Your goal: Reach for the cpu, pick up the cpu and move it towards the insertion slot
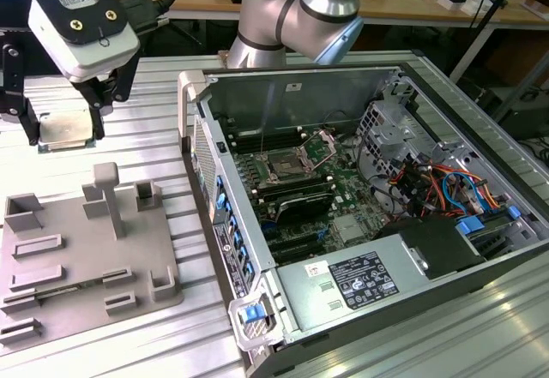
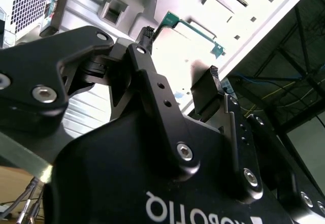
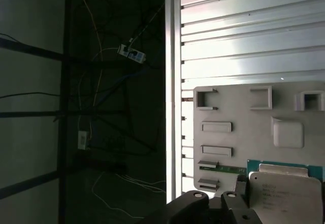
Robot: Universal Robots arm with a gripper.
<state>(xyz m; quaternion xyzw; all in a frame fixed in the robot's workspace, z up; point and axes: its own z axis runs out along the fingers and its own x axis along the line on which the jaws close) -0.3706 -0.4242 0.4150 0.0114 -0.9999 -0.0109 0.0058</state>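
At the exterior view's left, the black 2-fingered end effector [image 1: 64,135] is gripping the thin, square, silvery-topped cpu [image 1: 63,127] by 2 opposite edges, holding it over the ribbed aluminium tabletop [image 1: 163,121], just beyond the grey plastic fixture plate [image 1: 77,267]. Well apart to the right, the silver-framed square insertion slot [image 1: 287,165] is lying inside the open grey metal computer case [image 1: 283,95].

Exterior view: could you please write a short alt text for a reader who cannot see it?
At the exterior view's left, a robot gripper holds the cpu above a ribbed metal table, near a grey fixture plate. At the view's right lies an open computer case with the insertion slot on its board.
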